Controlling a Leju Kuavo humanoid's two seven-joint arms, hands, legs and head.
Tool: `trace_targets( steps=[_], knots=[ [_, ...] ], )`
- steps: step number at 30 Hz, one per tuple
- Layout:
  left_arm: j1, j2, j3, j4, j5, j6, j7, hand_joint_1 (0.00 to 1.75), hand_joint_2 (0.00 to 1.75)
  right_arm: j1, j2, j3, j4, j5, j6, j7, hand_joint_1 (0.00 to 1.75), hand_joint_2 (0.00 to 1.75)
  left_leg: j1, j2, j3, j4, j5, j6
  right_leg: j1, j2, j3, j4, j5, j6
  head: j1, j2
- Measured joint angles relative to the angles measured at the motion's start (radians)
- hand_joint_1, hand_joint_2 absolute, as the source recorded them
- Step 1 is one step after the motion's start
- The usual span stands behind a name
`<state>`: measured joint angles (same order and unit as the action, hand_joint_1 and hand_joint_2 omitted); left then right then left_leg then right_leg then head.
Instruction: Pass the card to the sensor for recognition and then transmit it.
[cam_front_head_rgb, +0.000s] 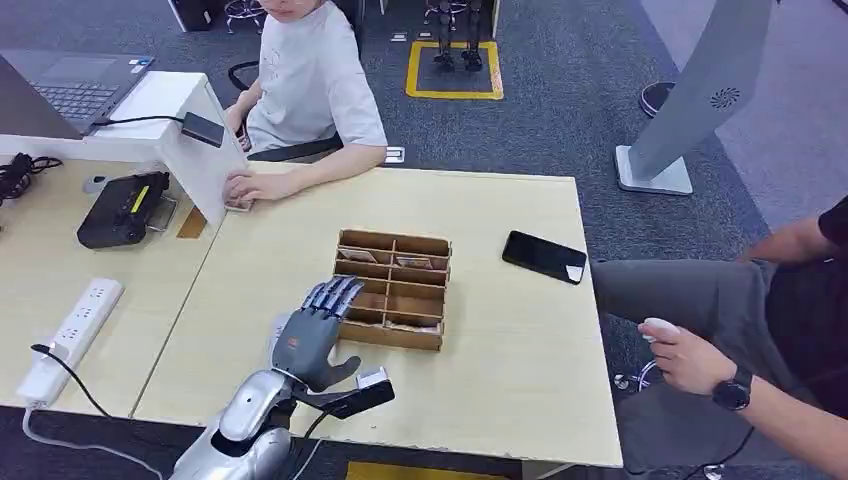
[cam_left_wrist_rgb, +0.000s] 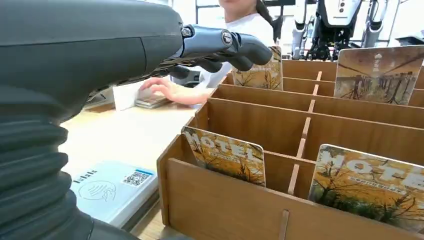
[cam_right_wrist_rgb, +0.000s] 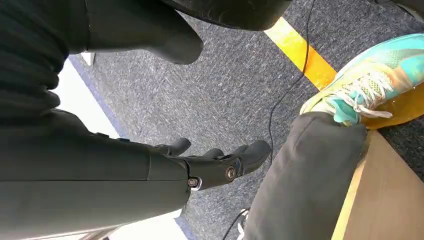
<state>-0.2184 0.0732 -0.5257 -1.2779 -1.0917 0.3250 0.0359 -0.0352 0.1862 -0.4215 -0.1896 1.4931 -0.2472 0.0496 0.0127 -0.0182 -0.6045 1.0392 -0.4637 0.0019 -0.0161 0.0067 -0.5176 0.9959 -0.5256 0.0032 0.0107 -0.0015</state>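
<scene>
A wooden card box (cam_front_head_rgb: 392, 290) with several compartments stands mid-table. Hotel cards stand upright in it: two in the near row (cam_left_wrist_rgb: 227, 155) (cam_left_wrist_rgb: 370, 182) and two in the far row (cam_left_wrist_rgb: 262, 75) (cam_left_wrist_rgb: 377, 75). My left hand (cam_front_head_rgb: 315, 335) hovers at the box's left end, fingers (cam_left_wrist_rgb: 220, 45) stretched out over the compartments and holding nothing. Beneath it, beside the box, lies a flat white sensor pad (cam_left_wrist_rgb: 112, 190) with a QR code. My right hand (cam_right_wrist_rgb: 215, 162) hangs down beside the table over the carpet, fingers apart and empty.
A black phone (cam_front_head_rgb: 544, 256) lies right of the box. One person sits at the far side with a hand (cam_front_head_rgb: 262, 185) on the table. Another sits at the right, holding a small white device (cam_front_head_rgb: 660, 328). A power strip (cam_front_head_rgb: 72, 340) and a black device (cam_front_head_rgb: 122, 210) lie on the left table.
</scene>
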Motion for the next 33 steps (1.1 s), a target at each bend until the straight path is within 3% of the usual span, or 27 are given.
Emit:
trace_targets(
  steps=[15, 16, 19, 29, 31, 33],
  knots=[
    [-0.005, 0.003, 0.000, 0.035, -0.084, 0.045, 0.005, 0.00, 1.75, -0.001, 0.000, 0.007, -0.003, -0.014, 0.005, 0.000, 0.00, 1.75, 0.000, 0.000, 0.000, 0.000, 0.000, 0.000, 0.000, 0.000, 0.000, 0.000, 0.000, 0.000, 0.000, 0.000],
    [-0.006, 0.003, 0.000, 0.037, -0.087, 0.045, 0.006, 1.75, 1.75, -0.001, 0.000, 0.010, -0.004, -0.015, 0.005, 0.000, 0.00, 1.75, 0.000, 0.000, 0.000, 0.000, 0.000, 0.000, 0.000, 0.000, 0.000, 0.000, 0.000, 0.000, 0.000, 0.000],
    [-0.009, 0.004, 0.000, 0.045, -0.084, 0.040, 0.006, 1.69, 1.75, -0.001, 0.000, 0.015, -0.004, -0.016, 0.006, 0.000, 0.00, 1.75, 0.000, 0.000, 0.000, 0.000, 0.000, 0.000, 0.000, 0.000, 0.000, 0.000, 0.000, 0.000, 0.000, 0.000],
    [-0.015, 0.005, 0.000, 0.057, -0.030, 0.034, -0.009, 1.75, 1.75, -0.004, 0.000, 0.026, -0.007, -0.021, 0.010, 0.001, 0.00, 1.75, 0.000, 0.000, 0.000, 0.000, 0.000, 0.000, 0.000, 0.000, 0.000, 0.000, 0.000, 0.000, 0.000, 0.000],
    [-0.018, 0.005, 0.001, 0.057, -0.020, 0.034, -0.013, 1.54, 1.75, -0.004, 0.000, 0.026, -0.007, -0.023, 0.010, 0.001, 0.00, 1.75, 0.000, 0.000, 0.000, 0.000, 0.000, 0.000, 0.000, 0.000, 0.000, 0.000, 0.000, 0.000, 0.000, 0.000],
    [-0.018, 0.005, 0.002, 0.057, -0.007, 0.030, -0.018, 1.55, 1.75, -0.004, 0.000, 0.026, -0.007, -0.024, 0.011, 0.002, 0.00, 1.75, 0.000, 0.000, 0.000, 0.000, 0.000, 0.000, 0.000, 0.000, 0.000, 0.000, 0.000, 0.000, 0.000, 0.000]
  ],
)
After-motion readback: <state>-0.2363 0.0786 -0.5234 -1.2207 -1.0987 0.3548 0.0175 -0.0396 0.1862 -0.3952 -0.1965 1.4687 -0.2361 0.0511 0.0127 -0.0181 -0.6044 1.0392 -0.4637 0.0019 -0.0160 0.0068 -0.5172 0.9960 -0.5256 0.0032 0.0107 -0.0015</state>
